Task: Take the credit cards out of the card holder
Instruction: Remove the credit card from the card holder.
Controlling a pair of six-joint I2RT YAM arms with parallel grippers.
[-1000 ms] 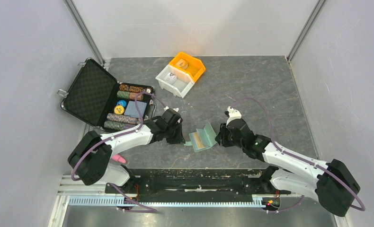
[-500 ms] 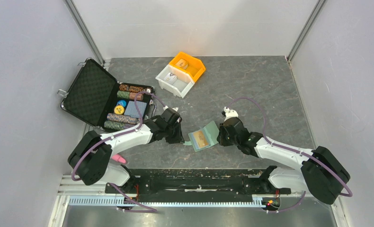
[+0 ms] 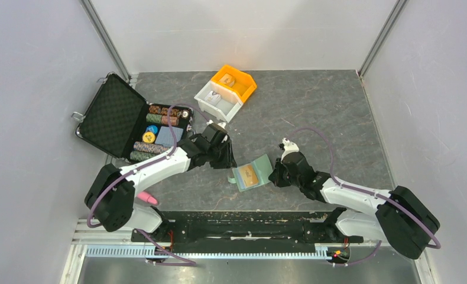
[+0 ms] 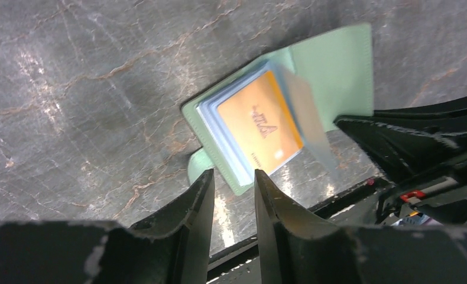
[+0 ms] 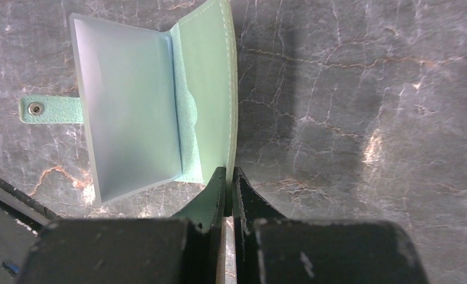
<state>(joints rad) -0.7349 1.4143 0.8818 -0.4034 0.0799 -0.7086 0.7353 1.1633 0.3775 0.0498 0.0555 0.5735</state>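
The pale green card holder (image 3: 252, 174) lies open on the dark table between my two grippers. In the left wrist view the card holder (image 4: 337, 77) shows an orange-tan credit card (image 4: 258, 127) in its clear pockets, with pale blue edges under it. My right gripper (image 5: 230, 173) is shut on the edge of the holder's raised cover panel (image 5: 210, 89); the clear pockets (image 5: 130, 112) and side tab (image 5: 48, 109) lie to its left. My left gripper (image 4: 232, 177) is open and empty, just short of the holder's near corner. In the top view the left gripper (image 3: 228, 161) and right gripper (image 3: 272, 174) flank the holder.
An open black case (image 3: 110, 121) with poker chips and a grey-blue block stands at the left. An orange bin (image 3: 240, 80) and a white bin (image 3: 216, 102) sit at the back. The black rail (image 3: 243, 225) runs along the near edge.
My right gripper has moved down and closed on the cover panel. My left gripper has drawn back up and away from the holder.
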